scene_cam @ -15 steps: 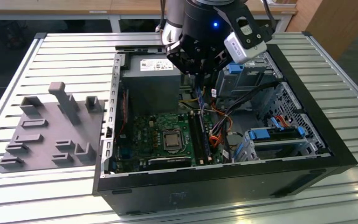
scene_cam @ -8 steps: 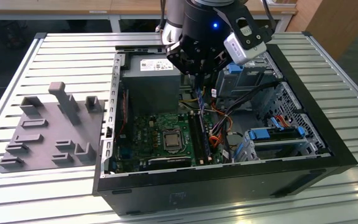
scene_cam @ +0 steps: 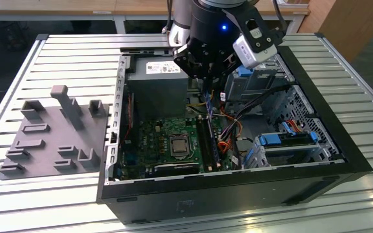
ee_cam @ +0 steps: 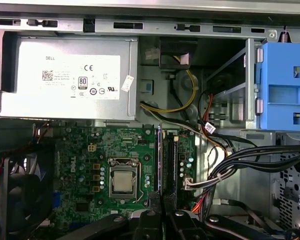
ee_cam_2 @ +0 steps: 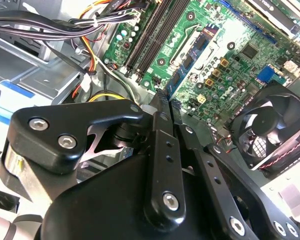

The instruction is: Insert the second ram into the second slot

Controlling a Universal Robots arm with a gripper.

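Two fingers (ee_cam_2: 159,145) of the claw (ee_cam_2: 163,104) are pressed together on the thin edge of the ram (ee_cam_2: 173,94). The ram is a blue strip running out from the tips toward the board (ee_cam_2: 230,60), and the pinch looks narrow, taken at one end of the strip. Straight below the claw lie the slots (ee_cam: 168,165), a dark pair side by side. One seems already filled, though I cannot tell which. Just beside the slots, on the far side from the socket (ee_cam: 124,181), a bundle of cables (ee_cam: 250,160) loops close. Farther out sit the fan (ee_cam_2: 272,131) and the power supply (ee_cam: 65,77). As I judge it, there are two risks. The strip could tilt in so small a grip and land on the neighbouring slot, or a corner could catch the cables. The exterior view tells the height: the claw hangs at the top of the case (scene_cam: 238,194), well above the board. The first wrist view sets the fingers in line with the slots, and the second wrist view gives the pinch itself.
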